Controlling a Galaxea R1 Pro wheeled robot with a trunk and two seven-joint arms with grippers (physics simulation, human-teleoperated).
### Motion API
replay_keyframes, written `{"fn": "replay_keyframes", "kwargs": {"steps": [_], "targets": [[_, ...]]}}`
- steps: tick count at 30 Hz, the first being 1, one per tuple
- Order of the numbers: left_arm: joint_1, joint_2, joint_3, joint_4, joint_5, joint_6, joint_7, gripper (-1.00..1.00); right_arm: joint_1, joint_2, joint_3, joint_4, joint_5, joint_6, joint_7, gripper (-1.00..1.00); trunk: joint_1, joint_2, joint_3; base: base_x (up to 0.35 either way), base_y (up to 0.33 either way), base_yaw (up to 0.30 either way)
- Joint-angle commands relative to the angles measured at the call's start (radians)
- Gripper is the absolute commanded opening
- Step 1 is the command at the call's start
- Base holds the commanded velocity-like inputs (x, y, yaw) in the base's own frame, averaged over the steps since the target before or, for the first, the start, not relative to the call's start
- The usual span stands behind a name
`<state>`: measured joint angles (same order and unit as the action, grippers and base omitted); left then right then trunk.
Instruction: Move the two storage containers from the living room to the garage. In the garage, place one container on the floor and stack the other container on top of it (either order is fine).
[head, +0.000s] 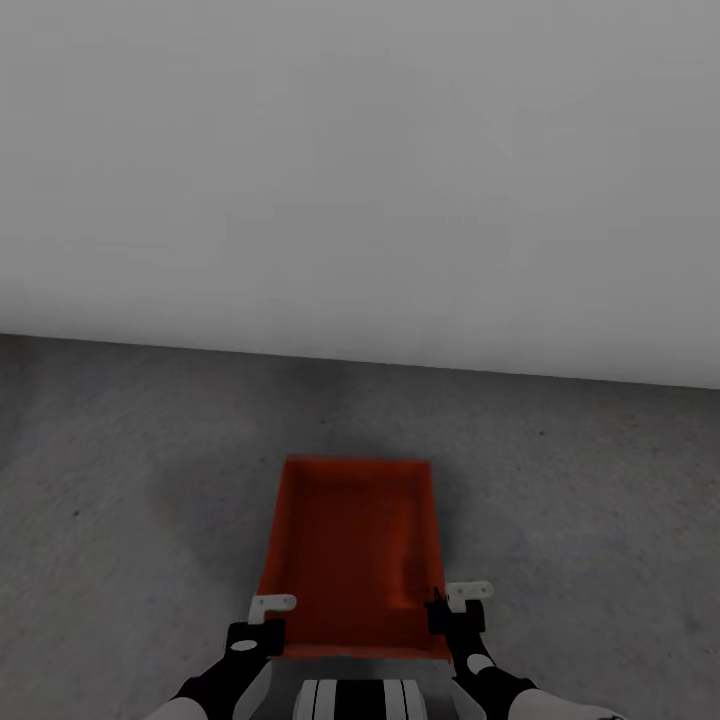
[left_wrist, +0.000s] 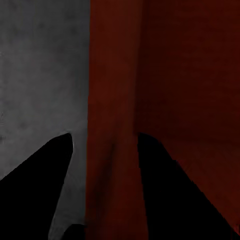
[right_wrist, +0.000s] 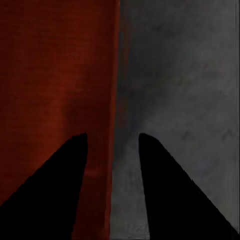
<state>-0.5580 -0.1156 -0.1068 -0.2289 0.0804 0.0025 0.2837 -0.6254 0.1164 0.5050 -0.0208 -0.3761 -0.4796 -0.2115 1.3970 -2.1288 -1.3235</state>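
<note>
Left gripper (head: 266, 620) straddles the left wall of the storage container (head: 350, 550) at its near corner: 1 finger inside, 1 outside, wall between them. Left wrist view shows gaps either side of the wall, so jaws look parted, straddling rather than clamping; contact cannot be confirmed.

Right gripper (head: 455, 605) mirrors this on the right wall, also apart around the wall.

Container's long axis runs straight ahead from both grippers, away from the robot, toward the grey-white wall (head: 360, 170). Both arms equally near. It appears to sit on, or just above, the garage floor (head: 120, 500); the only box in view.
</note>
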Motion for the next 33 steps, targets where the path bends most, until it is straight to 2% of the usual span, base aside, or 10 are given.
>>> {"fn": "replay_keyframes", "kwargs": {"steps": [1, 33], "targets": [[0.000, 0.001, -0.008, 0.000, 0.008, 0.002, 0.006, 1.00, 0.000, 0.000, 0.007, 0.001, -0.006, -0.002, -0.005, 1.00, 0.000, 0.000, 0.000, 0.000, 0.000, 0.000], [0.000, 0.001, -0.012, -0.009, 0.007, 0.001, 0.006, 1.00, 0.000, 0.000, 0.007, 0.001, 0.003, -0.004, -0.003, 1.00, 0.000, 0.000, 0.000, 0.000, 0.000, 0.000]]}}
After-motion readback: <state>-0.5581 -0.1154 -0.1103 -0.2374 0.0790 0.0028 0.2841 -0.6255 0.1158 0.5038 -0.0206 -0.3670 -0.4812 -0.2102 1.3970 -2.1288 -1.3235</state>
